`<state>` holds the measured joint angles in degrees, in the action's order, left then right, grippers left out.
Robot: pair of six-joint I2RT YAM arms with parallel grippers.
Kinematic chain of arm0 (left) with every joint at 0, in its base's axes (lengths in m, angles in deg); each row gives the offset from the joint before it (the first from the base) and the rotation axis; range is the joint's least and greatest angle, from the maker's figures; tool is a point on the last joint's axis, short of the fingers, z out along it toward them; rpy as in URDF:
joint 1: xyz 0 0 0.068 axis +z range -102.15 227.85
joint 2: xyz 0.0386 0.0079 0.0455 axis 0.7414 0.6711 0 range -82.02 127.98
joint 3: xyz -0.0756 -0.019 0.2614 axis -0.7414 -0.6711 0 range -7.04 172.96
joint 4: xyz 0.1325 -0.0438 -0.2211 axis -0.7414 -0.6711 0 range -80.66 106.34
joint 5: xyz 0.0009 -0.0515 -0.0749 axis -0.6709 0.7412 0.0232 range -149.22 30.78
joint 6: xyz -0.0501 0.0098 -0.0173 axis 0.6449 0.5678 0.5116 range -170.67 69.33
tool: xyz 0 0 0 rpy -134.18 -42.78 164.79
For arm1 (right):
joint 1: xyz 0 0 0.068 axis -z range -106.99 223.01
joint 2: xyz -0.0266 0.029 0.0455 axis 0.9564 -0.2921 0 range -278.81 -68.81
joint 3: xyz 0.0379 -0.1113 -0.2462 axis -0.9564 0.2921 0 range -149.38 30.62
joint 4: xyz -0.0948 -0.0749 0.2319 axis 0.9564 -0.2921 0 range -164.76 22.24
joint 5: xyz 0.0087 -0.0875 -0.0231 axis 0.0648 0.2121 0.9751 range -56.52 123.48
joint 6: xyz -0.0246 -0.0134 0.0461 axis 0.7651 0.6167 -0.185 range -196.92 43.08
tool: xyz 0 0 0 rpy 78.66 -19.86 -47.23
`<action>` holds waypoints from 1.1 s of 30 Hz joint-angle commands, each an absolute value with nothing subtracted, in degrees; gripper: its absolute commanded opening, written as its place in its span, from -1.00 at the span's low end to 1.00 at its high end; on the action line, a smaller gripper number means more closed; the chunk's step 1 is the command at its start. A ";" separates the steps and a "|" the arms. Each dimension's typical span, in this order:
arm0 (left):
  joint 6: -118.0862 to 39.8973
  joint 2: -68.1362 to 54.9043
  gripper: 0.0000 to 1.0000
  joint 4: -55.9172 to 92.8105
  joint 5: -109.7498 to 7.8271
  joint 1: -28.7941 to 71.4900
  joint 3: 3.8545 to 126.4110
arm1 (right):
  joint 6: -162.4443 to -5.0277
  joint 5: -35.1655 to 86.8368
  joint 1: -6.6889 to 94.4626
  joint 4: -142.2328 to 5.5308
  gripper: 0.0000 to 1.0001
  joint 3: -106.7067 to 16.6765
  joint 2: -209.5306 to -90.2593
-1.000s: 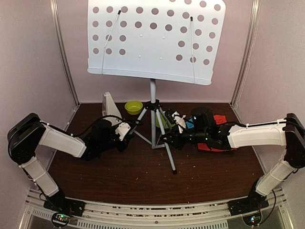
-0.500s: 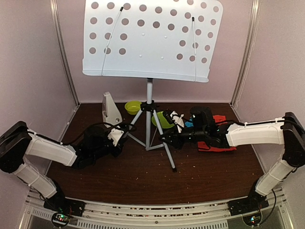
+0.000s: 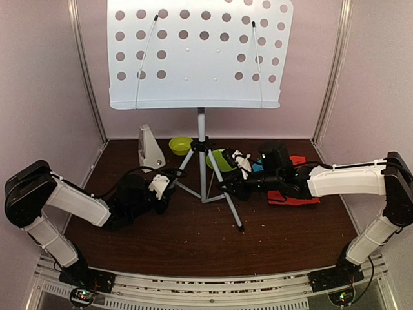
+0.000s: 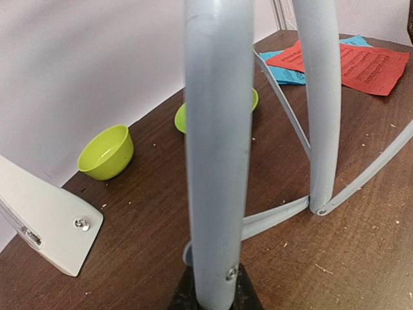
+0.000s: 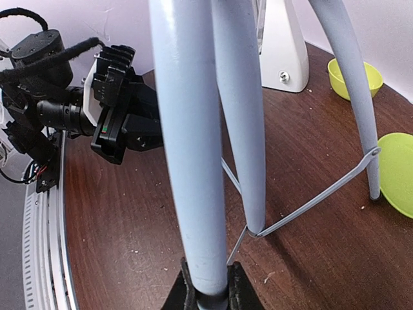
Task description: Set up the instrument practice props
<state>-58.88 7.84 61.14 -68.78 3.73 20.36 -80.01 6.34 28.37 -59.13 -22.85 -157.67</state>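
Grey tripod legs fill both grips: the left pincer (image 4: 210, 294) is clamped on one leg of the tripod (image 3: 201, 129), the right pincer (image 5: 208, 290) on another. The tripod is upright over the middle of the bench (image 3: 193, 248), carrying the perforated music-stand desk (image 3: 197, 55) high above. The metronome (image 3: 150, 150) and lime-green bowl (image 3: 180, 144) sit near the back wall, and the red and blue music sheets (image 4: 361, 64) lie beneath the right arm.
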 commanded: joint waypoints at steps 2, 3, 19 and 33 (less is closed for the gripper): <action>-58.00 8.58 -1.00 59.84 -73.37 6.62 16.61 | -87.20 14.91 33.73 -65.60 -1.00 -17.59 -154.67; -58.16 8.59 -1.00 59.63 -73.38 6.59 16.49 | -87.46 14.99 33.73 -65.34 -1.00 -17.17 -155.06; -56.66 5.24 -0.12 53.63 -65.25 4.12 21.48 | -90.25 7.55 33.39 -62.64 -0.02 -18.05 -151.39; -53.14 -1.41 0.83 54.41 -63.16 3.38 19.77 | -103.92 8.02 50.25 -58.45 0.70 -6.94 -140.10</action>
<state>-55.12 2.53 52.22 -63.82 3.58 20.69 -96.01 6.47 41.75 -60.36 -10.88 -142.33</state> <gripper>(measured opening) 0.841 0.847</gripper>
